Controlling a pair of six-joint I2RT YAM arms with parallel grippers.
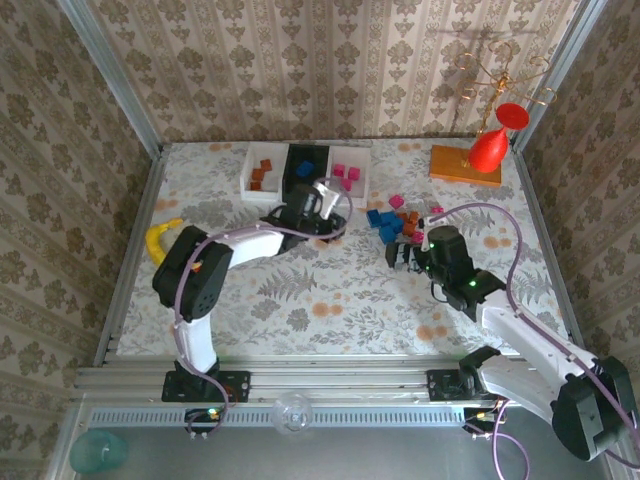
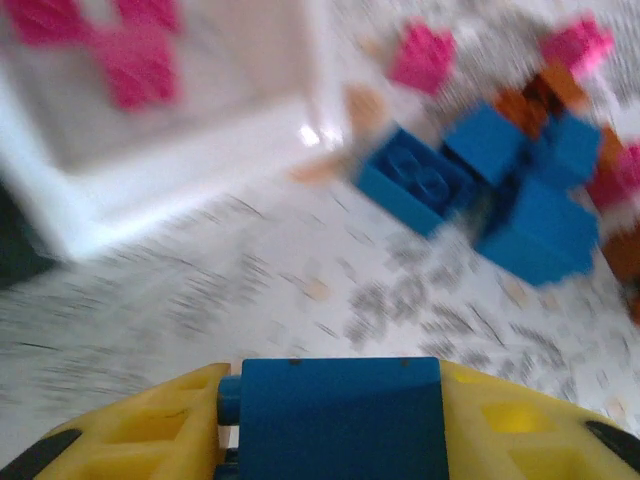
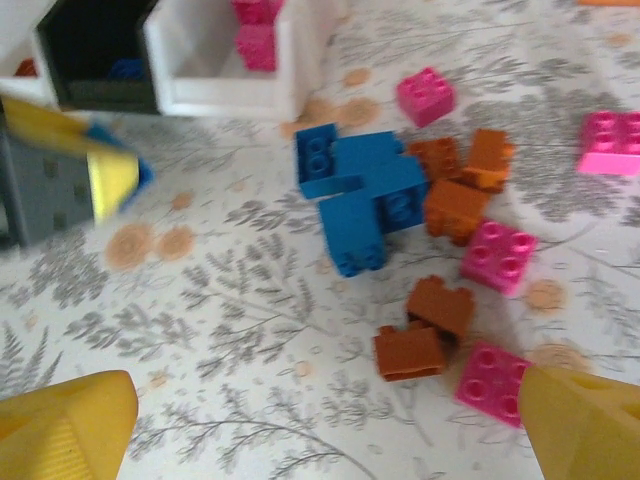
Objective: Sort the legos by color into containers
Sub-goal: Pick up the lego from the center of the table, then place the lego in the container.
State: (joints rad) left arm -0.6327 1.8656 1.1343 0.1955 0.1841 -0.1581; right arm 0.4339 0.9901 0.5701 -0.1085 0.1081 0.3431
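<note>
Currently, left gripper: pinching one blue brick between yellow fingers, at 6 o'clock of the containers. Best handling, by judgement: carry it over the black bin, where blue already lies, centre it, release low. Also, right gripper: spread wide, empty, at 6 o'clock of loose legos. Appearance of legos: small, studded, glossy; blue, pink, orange-brown; heaped at 3 o'clock of counter centre.
</note>
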